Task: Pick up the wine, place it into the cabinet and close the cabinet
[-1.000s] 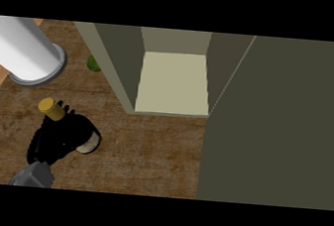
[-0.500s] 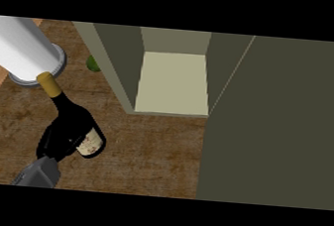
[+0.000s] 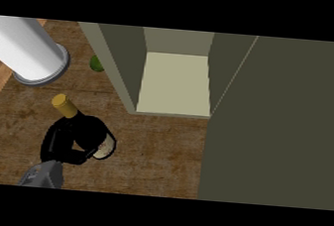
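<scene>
Wine (image 3: pixel 88 131) has swung back from the cylinder (image 3: pixel 28 49); your left hand (image 3: pixel 59 146) seemingly clasps it, cabinet (image 3: pixel 174 83) next.

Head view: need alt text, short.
The left hand is curled round a dark wine bottle over the wooden counter, left of the open cabinet. A white cylinder lies top left.

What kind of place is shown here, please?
Probably a kitchen: a brown wooden counter, an open olive-green cabinet standing on it, and a dark wine bottle with a yellow cap held by the left hand.
</scene>
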`<state>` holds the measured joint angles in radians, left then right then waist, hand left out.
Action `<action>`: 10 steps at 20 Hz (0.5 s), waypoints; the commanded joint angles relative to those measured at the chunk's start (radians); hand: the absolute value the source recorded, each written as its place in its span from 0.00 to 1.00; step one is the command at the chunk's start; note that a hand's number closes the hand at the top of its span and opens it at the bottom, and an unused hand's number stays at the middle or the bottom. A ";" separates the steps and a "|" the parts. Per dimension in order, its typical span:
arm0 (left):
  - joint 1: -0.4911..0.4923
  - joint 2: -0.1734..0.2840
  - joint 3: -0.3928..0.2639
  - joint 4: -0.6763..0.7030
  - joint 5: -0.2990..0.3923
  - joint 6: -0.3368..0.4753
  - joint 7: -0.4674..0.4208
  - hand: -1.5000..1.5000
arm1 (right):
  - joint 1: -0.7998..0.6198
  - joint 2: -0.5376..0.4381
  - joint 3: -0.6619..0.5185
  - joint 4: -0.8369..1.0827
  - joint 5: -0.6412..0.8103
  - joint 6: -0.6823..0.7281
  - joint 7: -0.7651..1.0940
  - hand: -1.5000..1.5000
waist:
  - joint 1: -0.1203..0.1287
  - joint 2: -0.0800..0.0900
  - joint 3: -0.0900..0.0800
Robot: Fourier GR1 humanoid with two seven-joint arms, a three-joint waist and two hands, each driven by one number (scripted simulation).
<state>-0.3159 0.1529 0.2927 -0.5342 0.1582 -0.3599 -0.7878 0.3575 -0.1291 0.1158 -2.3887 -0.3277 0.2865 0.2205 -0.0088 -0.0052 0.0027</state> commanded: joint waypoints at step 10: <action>0.154 -0.108 -0.197 -0.327 -0.217 0.359 0.058 1.00 | 0.051 -0.027 -0.015 -0.149 -0.040 -0.015 0.056 0.00 | 0.005 -0.001 -0.002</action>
<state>-0.2136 0.1043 0.1662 -0.7961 0.0068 -0.0966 -0.8029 0.3644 -0.1417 0.1185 -2.3924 -0.3222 0.2832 0.2210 -0.0020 -0.0116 0.0077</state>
